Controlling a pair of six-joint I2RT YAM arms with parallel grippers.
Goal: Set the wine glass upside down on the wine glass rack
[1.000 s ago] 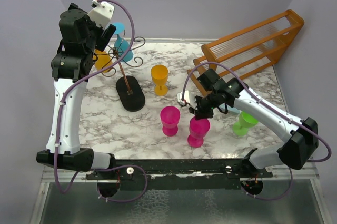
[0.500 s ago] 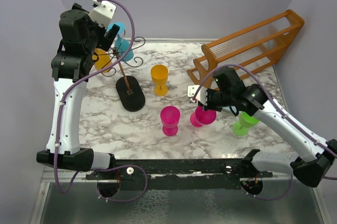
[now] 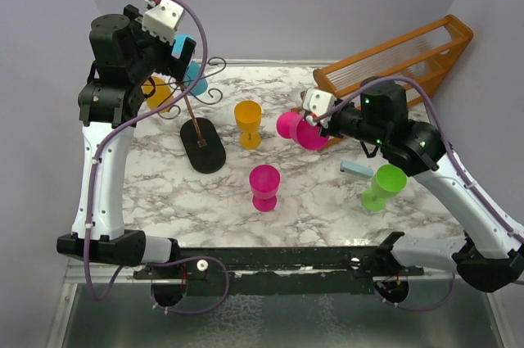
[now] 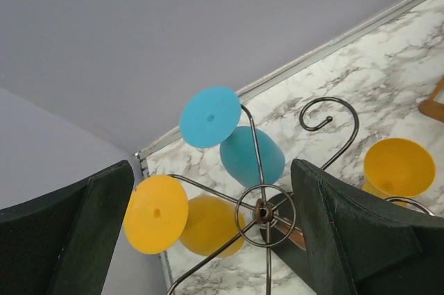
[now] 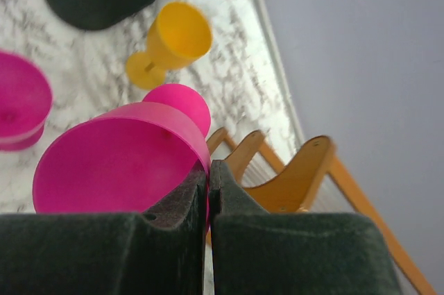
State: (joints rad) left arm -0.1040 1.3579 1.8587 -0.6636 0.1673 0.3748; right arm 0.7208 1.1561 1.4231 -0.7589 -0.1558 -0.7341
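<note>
My right gripper point(image 3: 311, 123) is shut on the rim of a magenta wine glass point(image 3: 296, 129). It holds the glass in the air, tipped on its side, in front of the wooden rack. In the right wrist view the pads point(image 5: 229, 198) pinch the bowl wall of this glass point(image 5: 118, 170). The wine glass rack point(image 3: 195, 86) is a dark wire stand on a black oval base point(image 3: 203, 146) at the back left. A blue glass point(image 4: 252, 155) and a yellow glass point(image 4: 208, 225) hang upside down on it. My left gripper point(image 3: 172, 57) is open and empty above the rack hub point(image 4: 263, 209).
A yellow glass point(image 3: 248, 123), a second magenta glass point(image 3: 264, 187) and a green glass point(image 3: 381, 187) stand on the marble table. A small light-blue piece point(image 3: 356, 169) lies by the green glass. The orange wooden slatted rack point(image 3: 393, 65) stands at the back right.
My right arm lifted the magenta glass off the table, carried it back toward the wooden rack and tipped it on its side. My left gripper moved slightly sideways above the wire rack.
</note>
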